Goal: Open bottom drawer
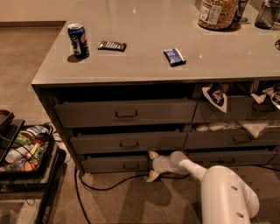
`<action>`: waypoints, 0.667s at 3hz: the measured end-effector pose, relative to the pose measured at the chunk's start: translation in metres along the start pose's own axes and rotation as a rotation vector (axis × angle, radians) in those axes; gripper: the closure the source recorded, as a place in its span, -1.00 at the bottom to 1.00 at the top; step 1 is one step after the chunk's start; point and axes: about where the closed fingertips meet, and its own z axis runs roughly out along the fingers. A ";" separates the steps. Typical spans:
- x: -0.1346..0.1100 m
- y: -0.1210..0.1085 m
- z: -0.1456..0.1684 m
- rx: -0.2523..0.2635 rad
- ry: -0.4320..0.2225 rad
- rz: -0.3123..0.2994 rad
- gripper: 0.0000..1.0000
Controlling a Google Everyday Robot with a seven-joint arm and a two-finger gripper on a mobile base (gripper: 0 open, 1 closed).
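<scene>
1. A grey cabinet island fills the view, seen from above and in front. Its smooth grey countertop (pixel 131 68) reflects soft ceiling light.
2. On the countertop stand a blue soda can (pixel 78 40) near the left edge and a dark snack bar (pixel 112 45) just beside it. A blue packet (pixel 174 57) lies towards the middle, and a large jar (pixel 217 12) is at the back right.
3. The left stack has three dark grey drawers: a tall top drawer (pixel 127 113), a middle drawer (pixel 129 142) and the slim bottom drawer (pixel 111 164), lowest, just above the floor.
4. The right-hand stack shows snack bags (pixel 215 93) poking out of its upper drawers.
5. The robot's white arm (pixel 225 192) reaches in low from the lower right.
6. The gripper (pixel 150 166) sits at the right end of the bottom drawer's front. Its pale fingers (pixel 153 155) are spread, one above and one below.
7. The floor is beige carpet (pixel 131 205), with a black cable (pixel 105 187) trailing beneath the cabinet.
8. At the left stands a black tray cart (pixel 51 159) holding mixed packaged items.
</scene>
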 end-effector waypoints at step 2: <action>0.020 -0.011 0.025 -0.005 0.037 0.035 -1.00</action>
